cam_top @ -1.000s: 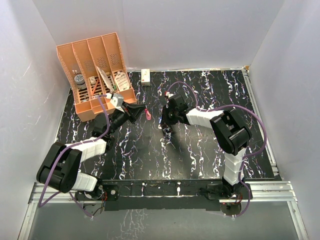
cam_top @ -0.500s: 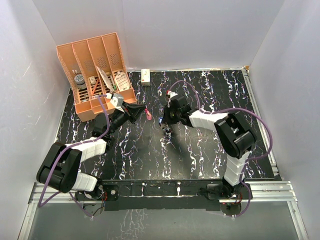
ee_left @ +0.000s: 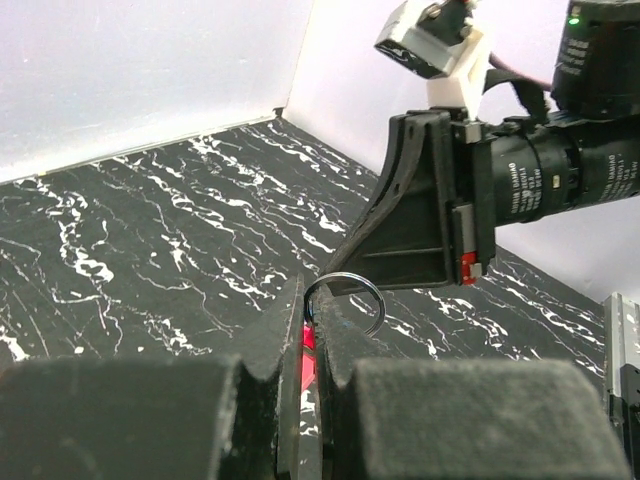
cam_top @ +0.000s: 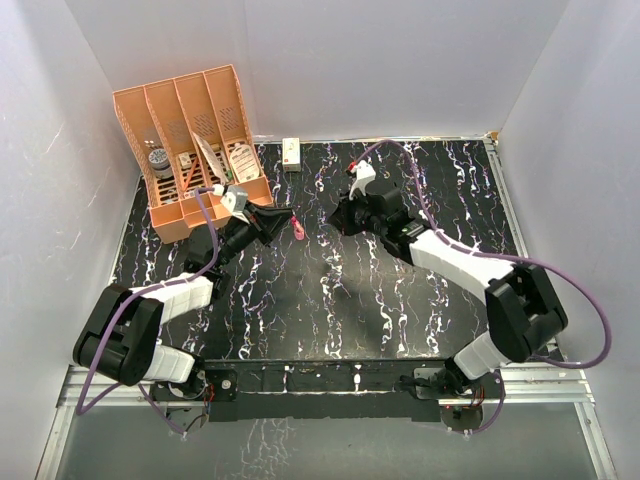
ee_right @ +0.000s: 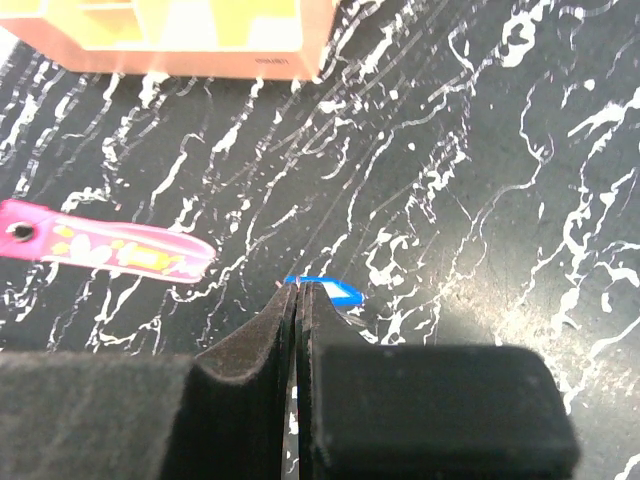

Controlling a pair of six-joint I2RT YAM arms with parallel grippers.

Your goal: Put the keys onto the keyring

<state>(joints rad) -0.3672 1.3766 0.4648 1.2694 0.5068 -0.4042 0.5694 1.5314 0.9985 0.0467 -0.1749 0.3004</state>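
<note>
My left gripper (cam_top: 287, 218) is shut on the keyring (cam_top: 297, 230), a red-pink loop held above the table's middle. In the left wrist view a thin metal ring (ee_left: 347, 298) sticks out past the shut fingertips, with red (ee_left: 308, 345) showing between them. My right gripper (cam_top: 339, 221) is just right of the keyring, facing it. It is shut on the blue-headed key (ee_right: 328, 290), whose blue head shows past the fingertips. The pink loop (ee_right: 110, 245) shows at the left of the right wrist view. The pale silvery key is not visible.
An orange slotted organizer (cam_top: 190, 140) with small items stands at the back left; its base shows in the right wrist view (ee_right: 200, 40). A small white box (cam_top: 292, 153) stands at the back wall. White walls enclose the black marbled table (cam_top: 400, 300).
My right arm has stretched out, its elbow swinging right, and its gripper has moved up and slightly right away from the table. My left gripper has held still with the keyring.
</note>
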